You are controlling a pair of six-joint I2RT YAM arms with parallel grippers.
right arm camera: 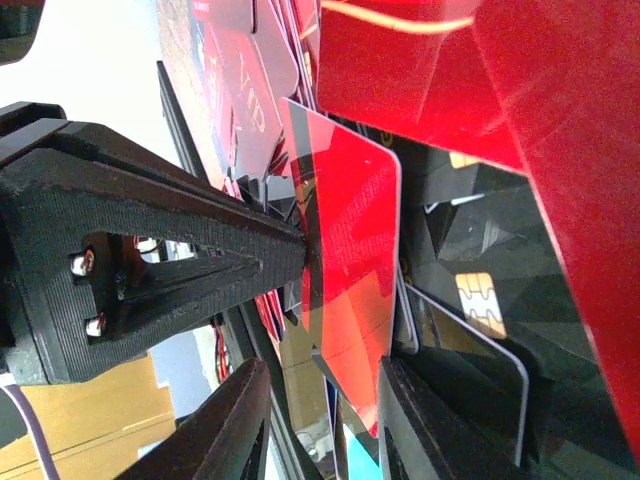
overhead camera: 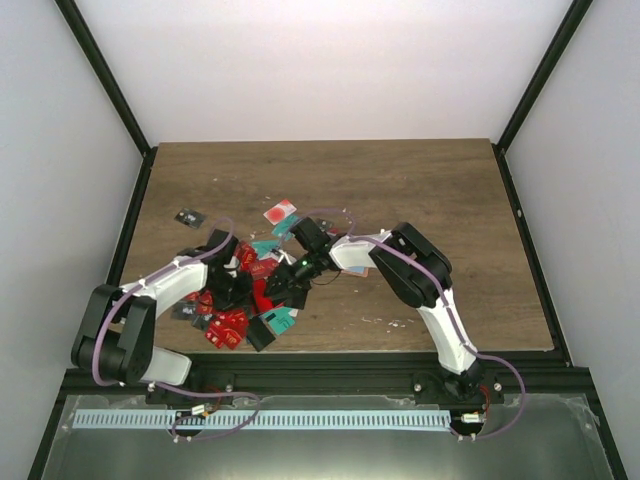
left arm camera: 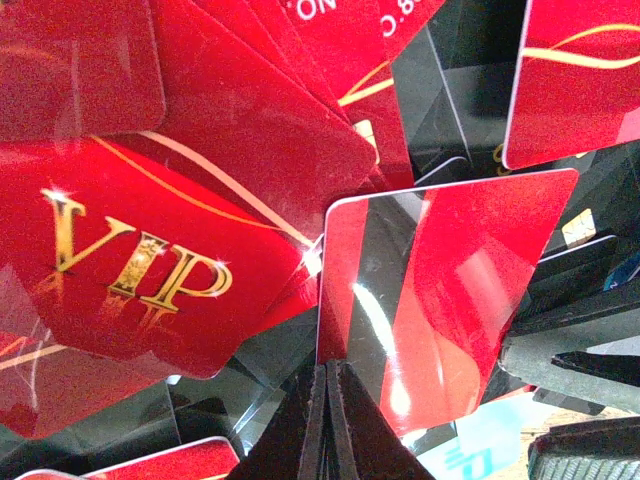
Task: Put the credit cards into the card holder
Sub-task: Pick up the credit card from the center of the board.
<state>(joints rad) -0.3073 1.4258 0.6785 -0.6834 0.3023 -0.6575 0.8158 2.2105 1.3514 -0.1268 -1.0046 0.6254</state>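
A heap of credit cards (overhead camera: 232, 318), mostly red with some black and teal, lies at the near left of the table. My left gripper (left arm camera: 333, 366) is shut on the edge of one red card (left arm camera: 440, 300) and holds it on edge above the heap. In the right wrist view that same red card (right arm camera: 350, 250) hangs from the left gripper's black tip (right arm camera: 296, 255). Its lower end sits between the fingers of my right gripper (right arm camera: 325, 380), which is open, and the card leans near the right-hand finger (right arm camera: 420, 420). From above, both grippers meet over the pile (overhead camera: 272, 288). The card holder does not show.
A white card with a red spot (overhead camera: 281, 212) and a black card (overhead camera: 187, 216) lie apart, farther back on the wooden table (overhead camera: 420, 190). Teal cards (overhead camera: 282, 320) lie at the heap's near edge. Black cards with gold chips (right arm camera: 480, 305) lie under the held card.
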